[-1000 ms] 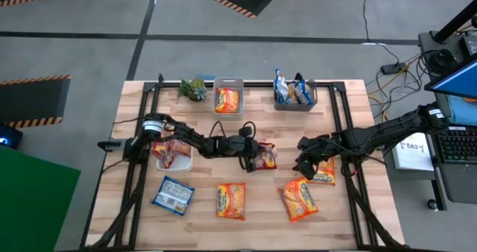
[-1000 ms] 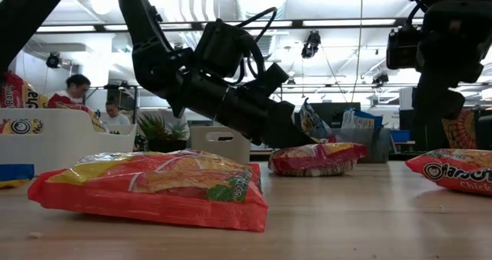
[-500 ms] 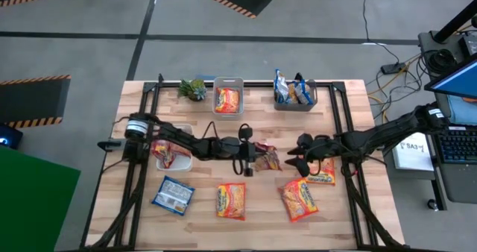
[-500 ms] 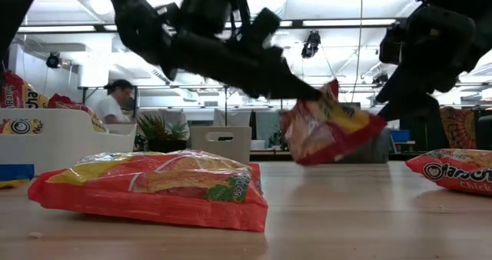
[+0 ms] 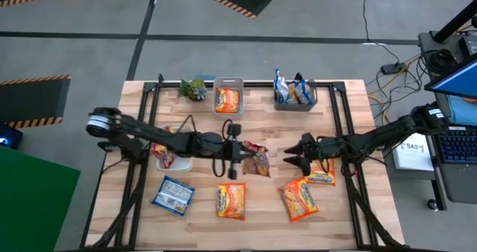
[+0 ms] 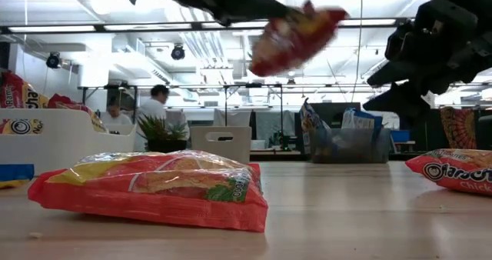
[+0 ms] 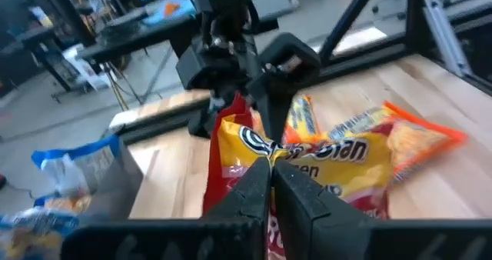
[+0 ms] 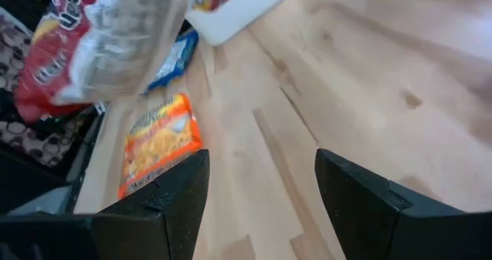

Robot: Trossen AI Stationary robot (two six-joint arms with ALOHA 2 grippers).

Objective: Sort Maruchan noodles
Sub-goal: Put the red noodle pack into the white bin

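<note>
A red-and-yellow Maruchan noodles packet [image 5: 258,162] hangs in the air over the table's middle, high up in the low view [image 6: 296,37], with my left gripper [image 5: 243,153] shut on it. To its right my right gripper [image 5: 293,157] hovers open with nothing between its fingers [image 8: 184,202]. Flat on the table lie a blue packet [image 5: 173,194], two orange ones [image 5: 231,200] [image 5: 300,198] and one more [image 5: 322,176] under the right arm. A white bin [image 5: 181,165] holds red packets, a far bin [image 5: 228,83] an orange one, a grey bin [image 5: 295,105] blue ones. My left gripper pinches the middle of the packet's face between its two shut fingers [image 7: 296,195]. The fingers come about level from the table's left. The packet is lifted clear of the table and sticks out tilted beyond the fingertips.
A small green plant [image 5: 192,88] stands at the far edge, left of the bins. Black frame rails [image 5: 339,125] run along both sides of the wooden top. Bare wood lies between the bins and the packets. People move in the room behind [image 6: 157,106].
My left gripper has risen, drawing back a little toward the table's left, and carried the red packet from the tabletop up into the air, where it now hangs tilted. My right gripper has tipped from pointing downward to nearly level and stayed open.
</note>
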